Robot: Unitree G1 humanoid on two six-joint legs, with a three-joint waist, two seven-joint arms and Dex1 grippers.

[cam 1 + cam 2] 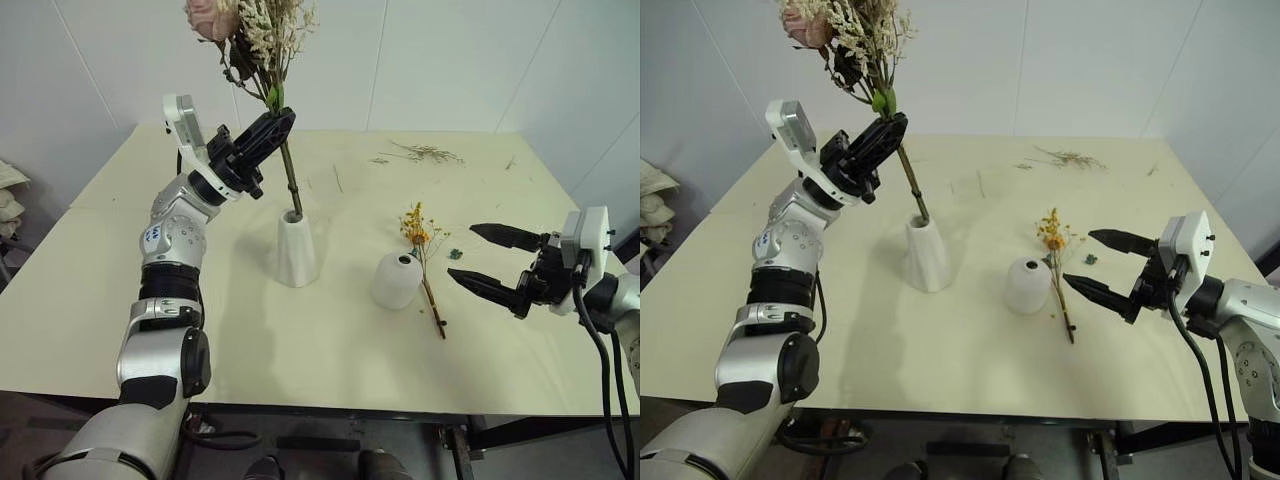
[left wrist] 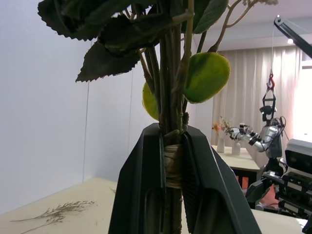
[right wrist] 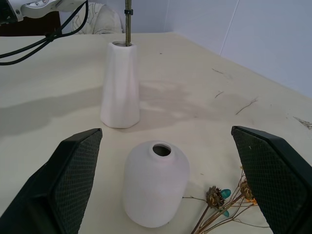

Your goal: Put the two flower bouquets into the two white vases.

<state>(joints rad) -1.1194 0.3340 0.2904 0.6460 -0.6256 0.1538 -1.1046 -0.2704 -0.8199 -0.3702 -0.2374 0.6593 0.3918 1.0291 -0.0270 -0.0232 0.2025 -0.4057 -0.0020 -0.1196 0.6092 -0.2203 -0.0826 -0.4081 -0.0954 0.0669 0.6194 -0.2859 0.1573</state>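
My left gripper (image 1: 272, 128) is shut on the tied stem of the large bouquet (image 1: 252, 35) of pink roses, green leaves and white sprigs. Its stem (image 1: 291, 185) leans down into the mouth of the tall tapered white vase (image 1: 296, 250). The left wrist view shows the fingers (image 2: 146, 195) clamped on the bound stem (image 2: 172, 165). The short round white vase (image 1: 396, 280) stands to the right, mouth empty. The small yellow-orange dried bouquet (image 1: 424, 262) lies flat on the table just right of it. My right gripper (image 1: 482, 257) hangs open beside that bouquet, facing the round vase (image 3: 155, 187).
Loose dried twigs (image 1: 425, 153) lie at the far right of the cream table (image 1: 120, 300). A small blue-green scrap (image 1: 455, 254) sits near the dried bouquet. White walls stand close behind the table.
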